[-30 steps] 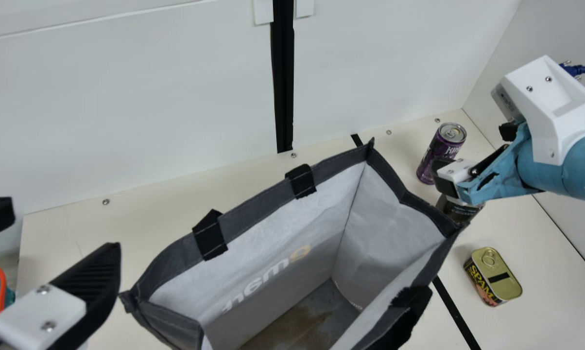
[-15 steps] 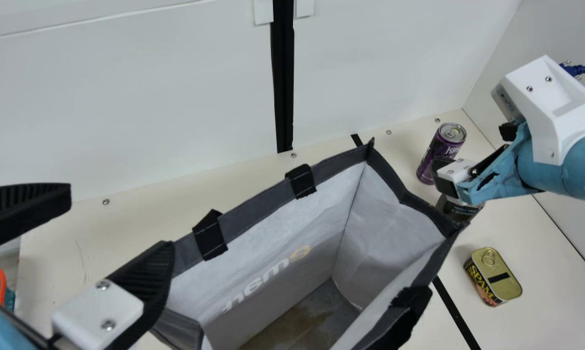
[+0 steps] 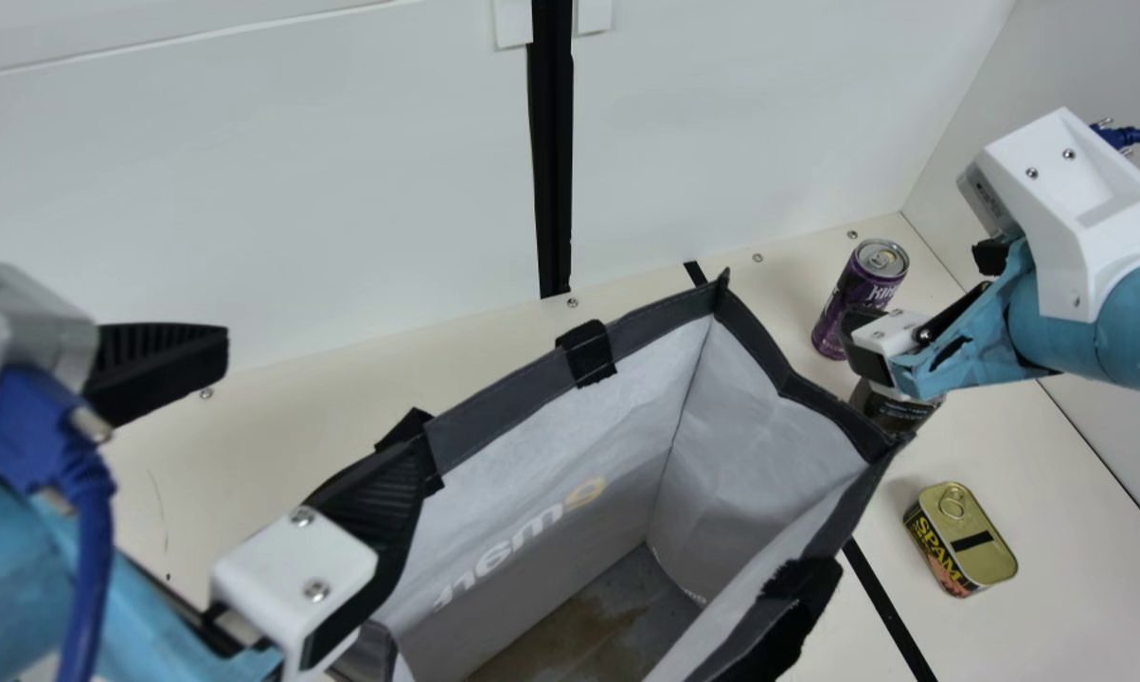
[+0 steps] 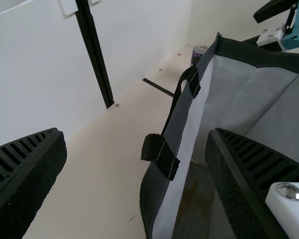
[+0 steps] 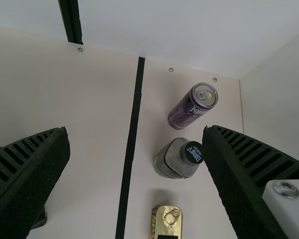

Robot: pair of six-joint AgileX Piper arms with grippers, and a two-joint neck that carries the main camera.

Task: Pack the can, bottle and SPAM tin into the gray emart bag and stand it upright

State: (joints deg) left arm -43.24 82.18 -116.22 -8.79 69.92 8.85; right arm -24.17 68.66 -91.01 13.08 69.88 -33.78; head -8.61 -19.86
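Note:
My left gripper (image 3: 291, 407) stands open at the gray bag's (image 3: 504, 398) left rim in the main view. In the left wrist view the rim and a black handle strap (image 4: 162, 157) lie between the spread fingers of the left gripper (image 4: 137, 144). My right gripper (image 3: 859, 346) is above the table behind the bag's right end; in its wrist view the right gripper (image 5: 137, 142) is open and holds nothing. The purple can (image 5: 189, 107), the bottle (image 5: 177, 159) with its dark cap and the SPAM tin (image 3: 968, 540) stand on the table. The bag is upright with its mouth open.
A white wall (image 3: 276, 189) rises behind the table (image 3: 475, 360), and a side wall (image 3: 1100, 57) bounds the right. A black tape line (image 3: 887, 606) runs along the table beneath the bag's right side.
My left arm has moved rightward, bringing its open gripper from left of the bag onto the left part of its rim. The right arm, bag and groceries have stayed still.

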